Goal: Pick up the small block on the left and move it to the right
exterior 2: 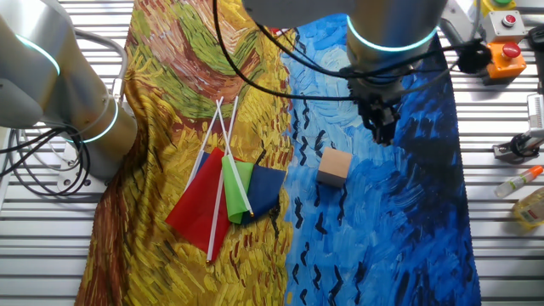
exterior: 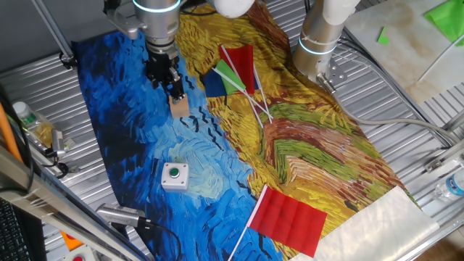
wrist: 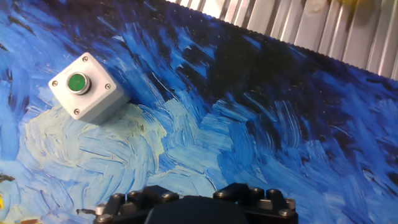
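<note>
The small block [exterior: 179, 106] is a plain tan wooden cube that rests on the blue part of the painted cloth; it also shows in the other fixed view [exterior 2: 334, 166]. My gripper [exterior: 167, 81] hangs well above and beside it. In the other fixed view the gripper [exterior 2: 383, 127] stands apart from the block, to its upper right, and holds nothing. The hand view shows only the gripper's black base [wrist: 194, 208] at the bottom edge; the fingertips and the block are out of that view.
A white box with a green button [exterior: 175, 175] sits on the cloth nearer the front, also in the hand view [wrist: 88, 88]. Small flags [exterior: 235, 71] lie on the yellow part, a red flag [exterior: 288, 217] near the front. A second arm's base [exterior: 317, 43] stands behind.
</note>
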`<state>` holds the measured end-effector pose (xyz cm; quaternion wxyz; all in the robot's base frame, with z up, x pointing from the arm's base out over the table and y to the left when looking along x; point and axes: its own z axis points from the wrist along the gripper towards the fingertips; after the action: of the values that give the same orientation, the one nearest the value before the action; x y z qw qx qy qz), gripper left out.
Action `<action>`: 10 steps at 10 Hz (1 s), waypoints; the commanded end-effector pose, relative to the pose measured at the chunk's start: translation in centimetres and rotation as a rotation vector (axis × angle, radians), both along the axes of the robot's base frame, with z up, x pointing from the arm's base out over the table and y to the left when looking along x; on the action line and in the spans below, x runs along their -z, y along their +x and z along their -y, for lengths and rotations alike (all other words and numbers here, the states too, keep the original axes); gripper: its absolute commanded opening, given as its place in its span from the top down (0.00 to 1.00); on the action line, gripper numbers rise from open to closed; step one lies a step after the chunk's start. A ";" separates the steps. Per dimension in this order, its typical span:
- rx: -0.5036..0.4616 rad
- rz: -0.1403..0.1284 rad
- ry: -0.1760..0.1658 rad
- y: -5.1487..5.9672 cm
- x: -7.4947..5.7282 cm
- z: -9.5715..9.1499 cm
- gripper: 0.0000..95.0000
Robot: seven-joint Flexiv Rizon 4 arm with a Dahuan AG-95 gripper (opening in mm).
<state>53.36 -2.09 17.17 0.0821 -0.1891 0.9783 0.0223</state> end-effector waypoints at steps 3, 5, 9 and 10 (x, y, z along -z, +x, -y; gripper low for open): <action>0.000 -0.131 0.008 0.0 0.0 -0.1 0.00; 0.021 -0.210 -0.049 0.0 0.0 -0.1 0.00; 0.036 -0.249 -0.052 0.0 0.0 -0.1 0.00; 0.034 -0.255 -0.052 0.0 0.0 -0.1 0.00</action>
<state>53.42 -1.99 17.22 -0.0493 -0.1702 0.9840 0.0193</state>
